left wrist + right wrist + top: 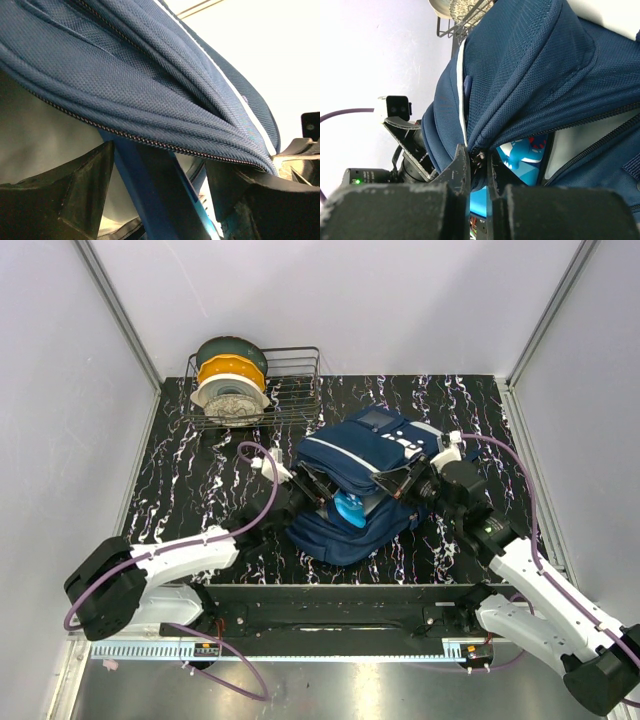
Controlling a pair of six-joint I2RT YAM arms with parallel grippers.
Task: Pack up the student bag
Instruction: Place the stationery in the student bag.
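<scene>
The student bag [380,445] lies in the middle of the marbled table, its navy top flap lifted off the lower half. A bright blue flat item [350,508] shows in the gap between them. My right gripper [405,482] is at the flap's right edge. In the right wrist view it [479,160] is shut on the zipper edge of the bag [530,65], with the blue item [525,155] just behind. My left gripper [310,490] reaches into the opening from the left. In the left wrist view it [160,165] is open under the flap [150,75], its fingers [65,200] clear of the blue item [160,205] between them.
A wire rack [290,390] holding plates and bowls stands at the back left of the table. White walls close in the table on three sides. The arms' bases and a black rail [330,615] run along the near edge.
</scene>
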